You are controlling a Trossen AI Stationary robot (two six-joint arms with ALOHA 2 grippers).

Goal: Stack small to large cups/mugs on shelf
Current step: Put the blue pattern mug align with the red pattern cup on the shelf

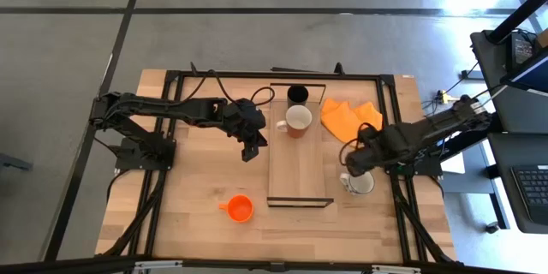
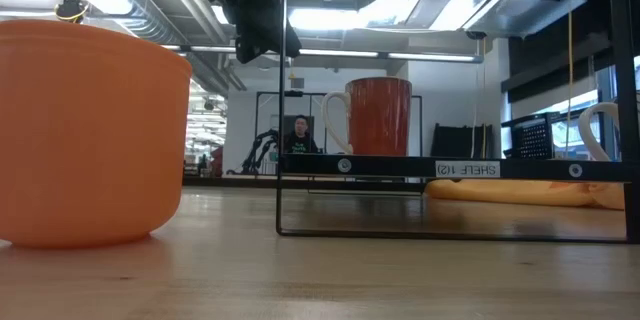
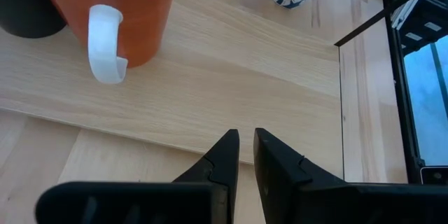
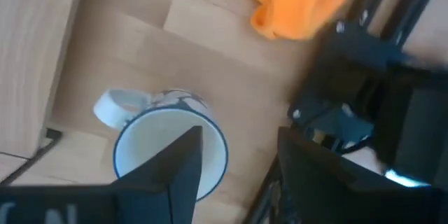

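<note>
The shelf (image 1: 300,167) lies mid-table. On its far end stand the black tumbler (image 1: 297,94) and a mug (image 1: 297,121) that is orange outside with a white handle (image 3: 105,45). My left gripper (image 1: 251,145) hovers at the shelf's left edge, its fingers (image 3: 245,147) nearly together and holding nothing. A white mug with a blue pattern (image 1: 359,182) stands on the table right of the shelf. My right gripper (image 4: 238,161) hangs open above it, one finger over its mouth (image 4: 168,150) and one outside the rim. The orange cup (image 1: 241,209) sits near the front.
An orange cloth (image 1: 350,118) lies crumpled right of the shelf's far end, just beyond my right gripper. The shelf's near half is bare board. A black frame (image 1: 171,77) borders the tabletop. In the low view a person (image 2: 298,135) shows far behind the table.
</note>
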